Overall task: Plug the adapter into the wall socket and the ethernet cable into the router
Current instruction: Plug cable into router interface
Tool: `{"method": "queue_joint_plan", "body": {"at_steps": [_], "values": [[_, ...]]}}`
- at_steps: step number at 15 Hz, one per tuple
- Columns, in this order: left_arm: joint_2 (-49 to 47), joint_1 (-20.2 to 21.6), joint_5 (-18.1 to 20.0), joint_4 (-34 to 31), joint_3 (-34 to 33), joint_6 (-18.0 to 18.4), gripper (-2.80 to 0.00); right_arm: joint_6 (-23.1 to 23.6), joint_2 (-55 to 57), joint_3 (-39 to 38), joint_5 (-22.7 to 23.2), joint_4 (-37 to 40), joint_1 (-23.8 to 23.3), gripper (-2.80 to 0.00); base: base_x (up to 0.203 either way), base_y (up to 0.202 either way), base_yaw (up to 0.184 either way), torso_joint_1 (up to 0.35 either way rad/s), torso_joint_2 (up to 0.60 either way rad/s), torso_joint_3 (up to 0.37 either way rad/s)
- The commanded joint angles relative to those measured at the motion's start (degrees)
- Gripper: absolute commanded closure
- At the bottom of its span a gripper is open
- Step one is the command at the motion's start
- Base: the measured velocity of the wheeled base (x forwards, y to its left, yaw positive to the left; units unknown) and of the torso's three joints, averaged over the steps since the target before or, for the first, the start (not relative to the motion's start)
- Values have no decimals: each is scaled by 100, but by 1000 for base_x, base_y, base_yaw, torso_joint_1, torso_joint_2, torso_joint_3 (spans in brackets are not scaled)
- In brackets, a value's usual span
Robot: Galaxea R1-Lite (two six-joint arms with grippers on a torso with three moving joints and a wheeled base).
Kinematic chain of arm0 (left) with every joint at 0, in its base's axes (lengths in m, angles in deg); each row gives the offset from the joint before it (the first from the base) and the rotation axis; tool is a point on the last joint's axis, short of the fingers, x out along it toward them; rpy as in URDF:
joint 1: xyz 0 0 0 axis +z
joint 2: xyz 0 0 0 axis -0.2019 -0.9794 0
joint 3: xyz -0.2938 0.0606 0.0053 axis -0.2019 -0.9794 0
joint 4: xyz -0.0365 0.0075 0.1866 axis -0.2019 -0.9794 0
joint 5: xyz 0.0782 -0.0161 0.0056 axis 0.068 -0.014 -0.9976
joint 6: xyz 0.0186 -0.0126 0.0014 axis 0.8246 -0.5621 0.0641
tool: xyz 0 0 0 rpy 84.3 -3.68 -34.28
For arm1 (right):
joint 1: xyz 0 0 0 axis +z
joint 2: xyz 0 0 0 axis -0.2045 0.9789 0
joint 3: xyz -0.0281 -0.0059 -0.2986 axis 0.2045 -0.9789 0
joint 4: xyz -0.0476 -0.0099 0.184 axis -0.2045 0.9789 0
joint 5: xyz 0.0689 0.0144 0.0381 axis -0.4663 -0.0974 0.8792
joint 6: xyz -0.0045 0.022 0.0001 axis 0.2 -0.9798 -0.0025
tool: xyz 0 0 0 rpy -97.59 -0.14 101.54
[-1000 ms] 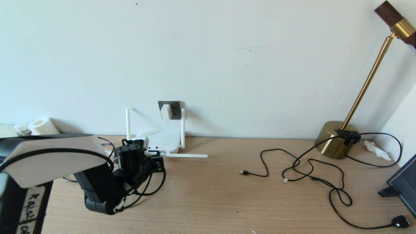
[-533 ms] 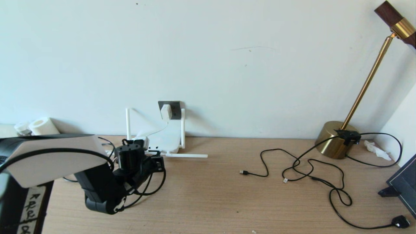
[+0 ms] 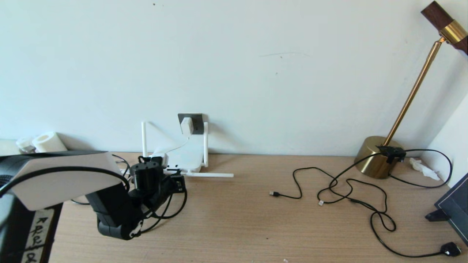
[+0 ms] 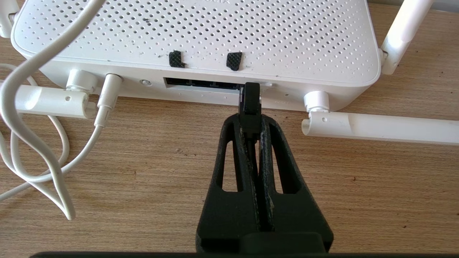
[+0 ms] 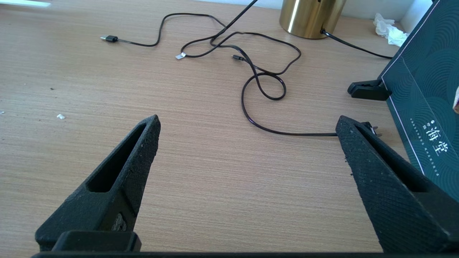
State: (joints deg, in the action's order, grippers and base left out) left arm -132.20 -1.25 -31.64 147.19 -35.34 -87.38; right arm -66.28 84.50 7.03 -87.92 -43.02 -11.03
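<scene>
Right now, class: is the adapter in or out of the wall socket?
In: the adapter sits against the wall socket, clear of the desk, cord hanging down.

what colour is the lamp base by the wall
Shiny gold on the round metal lamp base, clearest in the head view.

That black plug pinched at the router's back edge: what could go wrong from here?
The left gripper holds the ethernet cable at the far end of the router's port row, so it may jam against the casing. Pushing might slide the router towards the wall. The adapter's white cord lies nearby and could snag.
</scene>
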Motion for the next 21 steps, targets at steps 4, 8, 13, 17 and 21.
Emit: {"method": "queue_joint_plan", "body": {"at_steps": [4,8,13,17,21], "values": [[-4,15,-8,33,8,23,0,4,9,-1,7,5,2,-280,0,0,0,0,0,0],[-30,33,0,15,60,23,0,4,9,-1,7,5,2,-280,0,0,0,0,0,0],[-74,33,-8,15,95,31,0,4,9,-1,-2,5,2,-280,0,0,0,0,0,0],[-65,33,-8,15,87,31,0,4,9,-1,7,5,2,-280,0,0,0,0,0,0],[-16,28,18,74,63,23,0,4,9,-1,7,5,2,-280,0,0,0,0,0,0]]}}
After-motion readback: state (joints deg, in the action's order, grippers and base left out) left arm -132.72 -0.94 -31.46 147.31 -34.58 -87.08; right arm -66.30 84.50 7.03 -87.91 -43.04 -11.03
